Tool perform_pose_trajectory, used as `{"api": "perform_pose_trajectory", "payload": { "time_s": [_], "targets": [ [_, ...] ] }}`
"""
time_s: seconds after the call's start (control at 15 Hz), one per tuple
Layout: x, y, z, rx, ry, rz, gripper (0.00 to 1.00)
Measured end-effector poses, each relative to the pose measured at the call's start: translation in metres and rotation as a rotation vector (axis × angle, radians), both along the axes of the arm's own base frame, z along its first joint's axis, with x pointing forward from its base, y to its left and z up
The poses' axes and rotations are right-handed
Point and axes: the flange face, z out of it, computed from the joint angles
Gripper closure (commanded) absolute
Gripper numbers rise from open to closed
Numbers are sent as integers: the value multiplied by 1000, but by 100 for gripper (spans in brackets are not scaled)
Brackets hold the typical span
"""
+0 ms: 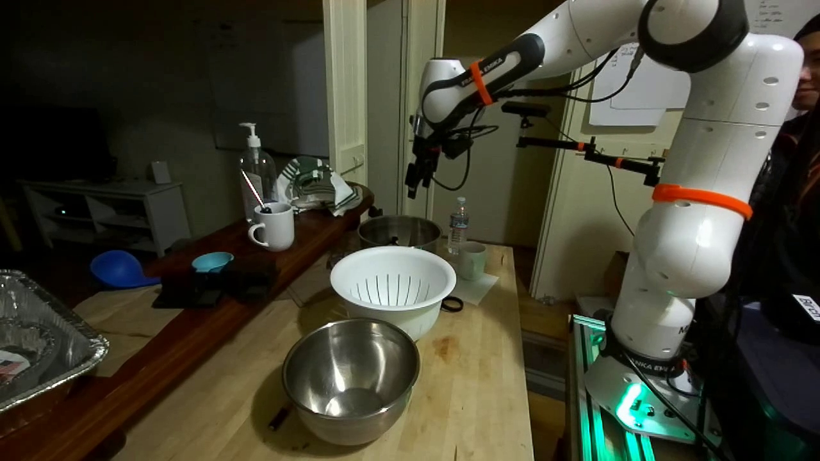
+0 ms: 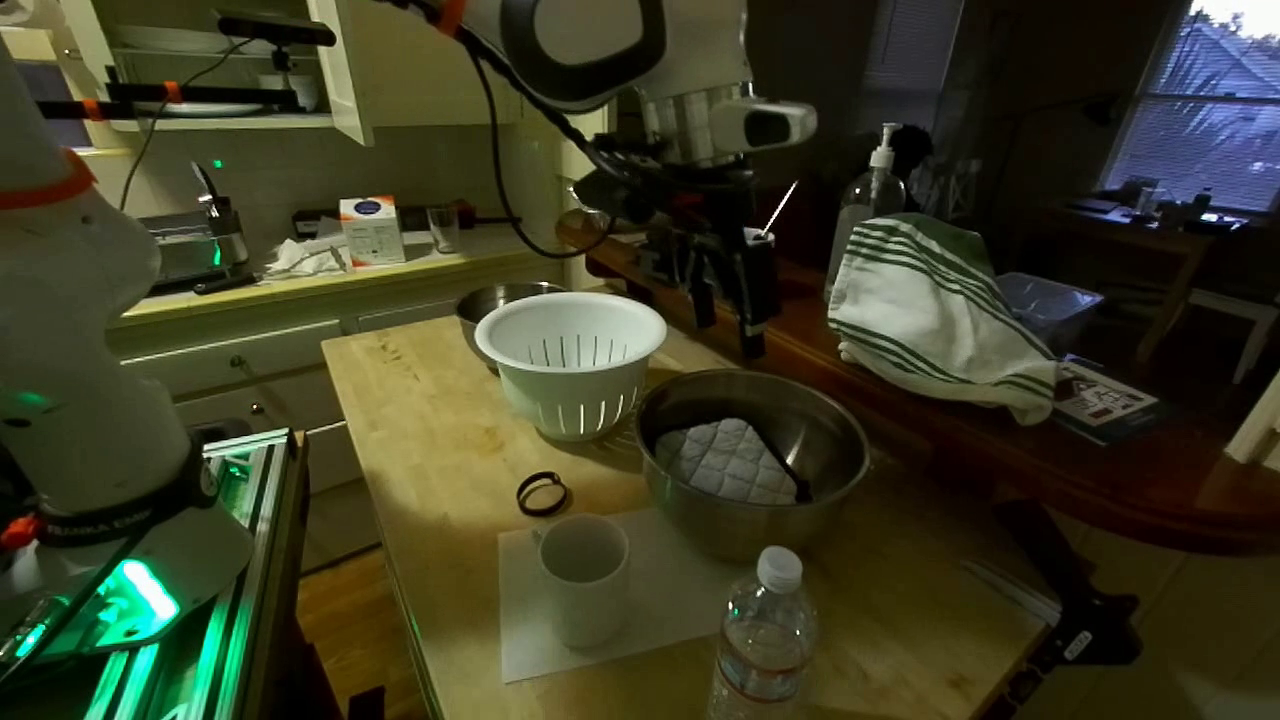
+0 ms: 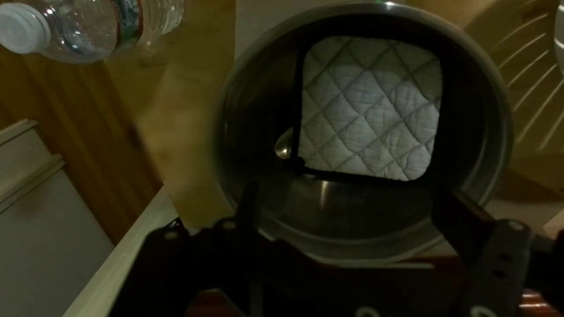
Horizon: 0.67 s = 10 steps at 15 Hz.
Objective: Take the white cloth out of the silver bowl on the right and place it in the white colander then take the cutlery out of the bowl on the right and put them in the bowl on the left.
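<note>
The white quilted cloth (image 2: 725,462) with dark edging lies inside a silver bowl (image 2: 745,530). It fills much of that bowl in the wrist view (image 3: 370,110). A shiny rounded bit of cutlery (image 3: 284,143) shows beside the cloth's edge; the rest of the cutlery is hidden. My gripper (image 2: 728,332) is open and empty above this bowl; its fingers stand wide apart in the wrist view (image 3: 346,200). The white colander (image 1: 393,282) stands between this bowl and another silver bowl (image 1: 351,384), whose visible inside holds nothing.
A water bottle (image 2: 765,640) and a white mug (image 2: 585,580) on a paper sheet stand near the cloth's bowl. A black ring (image 2: 542,493) lies near the colander. A raised wooden ledge bears a striped towel (image 2: 930,310) and a pump bottle (image 1: 256,173). A clamp (image 2: 1085,610) grips the table edge.
</note>
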Motion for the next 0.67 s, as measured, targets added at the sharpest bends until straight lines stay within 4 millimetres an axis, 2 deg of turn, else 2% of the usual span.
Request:
{"api": "perform_pose_trajectory", "payload": {
  "time_s": [0.2,0.33,0.67],
  "targets": [
    [25,-1,-34,-5,99,-1,0],
    [32,0,-54,-11,134,-2,0],
    [32,0,-50,-12,125,-2,0]
  ]
}}
